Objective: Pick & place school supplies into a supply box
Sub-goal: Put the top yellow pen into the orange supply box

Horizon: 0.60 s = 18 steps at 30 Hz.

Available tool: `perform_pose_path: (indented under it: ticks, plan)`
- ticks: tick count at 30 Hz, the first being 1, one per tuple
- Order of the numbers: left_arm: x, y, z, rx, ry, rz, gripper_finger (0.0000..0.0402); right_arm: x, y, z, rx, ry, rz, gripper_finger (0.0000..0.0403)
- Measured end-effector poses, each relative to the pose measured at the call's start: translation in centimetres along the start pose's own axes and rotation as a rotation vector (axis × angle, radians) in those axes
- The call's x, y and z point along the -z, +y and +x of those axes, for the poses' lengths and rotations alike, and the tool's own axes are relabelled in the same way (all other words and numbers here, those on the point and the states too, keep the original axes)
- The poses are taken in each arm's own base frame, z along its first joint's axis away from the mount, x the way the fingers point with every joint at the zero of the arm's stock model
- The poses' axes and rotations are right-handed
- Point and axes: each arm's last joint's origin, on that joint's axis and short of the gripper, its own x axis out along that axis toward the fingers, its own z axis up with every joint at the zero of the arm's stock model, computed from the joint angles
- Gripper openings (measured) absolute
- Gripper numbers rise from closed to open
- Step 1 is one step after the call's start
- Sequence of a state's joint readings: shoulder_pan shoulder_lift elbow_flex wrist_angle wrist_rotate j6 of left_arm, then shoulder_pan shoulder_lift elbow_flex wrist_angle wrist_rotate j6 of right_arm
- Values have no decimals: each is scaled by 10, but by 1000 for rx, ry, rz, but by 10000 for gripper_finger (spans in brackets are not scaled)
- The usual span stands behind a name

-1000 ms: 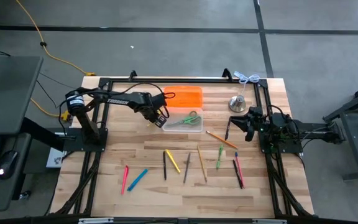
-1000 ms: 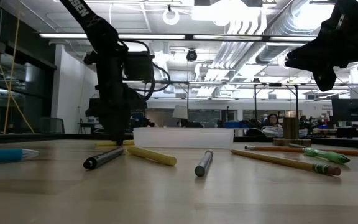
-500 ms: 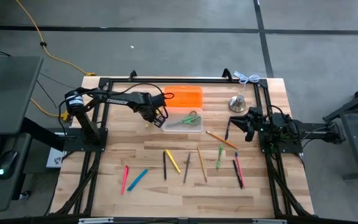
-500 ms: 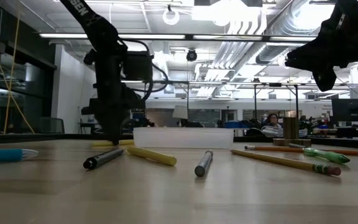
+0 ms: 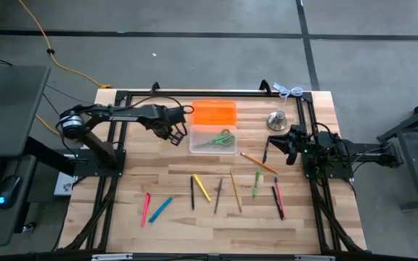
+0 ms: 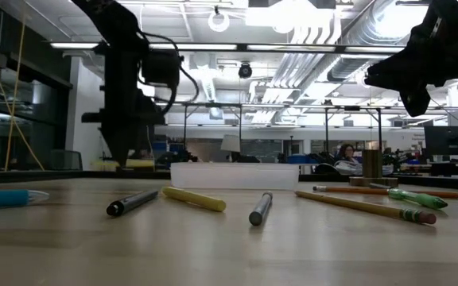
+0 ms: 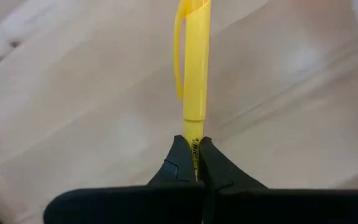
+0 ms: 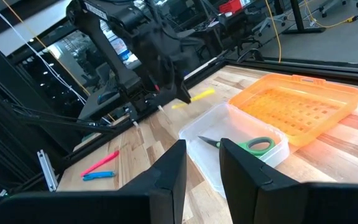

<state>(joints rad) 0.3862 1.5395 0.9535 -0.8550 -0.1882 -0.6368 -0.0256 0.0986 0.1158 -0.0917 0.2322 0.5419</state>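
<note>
Plastic, light and stiff: the yellow highlighter sits pinched near its middle between my left fingers, which are closed tight on it, its capped length sticking straight out ahead above the counter. Even held this near its middle it will likely want to swing or slip, since the barrel looks smooth, so I judge a gentle carry is wise. Just beyond, the clear supply box lies beside my left gripper, with the green-handled scissors already inside and the orange piece touching its far side. Farther off, my right gripper hangs idle, fingers partly open and empty, while the other pens lie scattered on the counter.
</note>
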Motion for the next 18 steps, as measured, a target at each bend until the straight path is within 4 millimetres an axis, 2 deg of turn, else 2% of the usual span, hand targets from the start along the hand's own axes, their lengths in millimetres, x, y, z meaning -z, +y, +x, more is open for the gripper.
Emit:
perform_pose_path:
  ticks: [7, 18]
  plan:
    - [6, 13, -38, 82, -109, -71, 12, -2, 1, 0, -18, -20, 6, 74]
    - [12, 33, -111, 345, -352, -158, 12, -24, 16, -4, -202, -231, -45, 74]
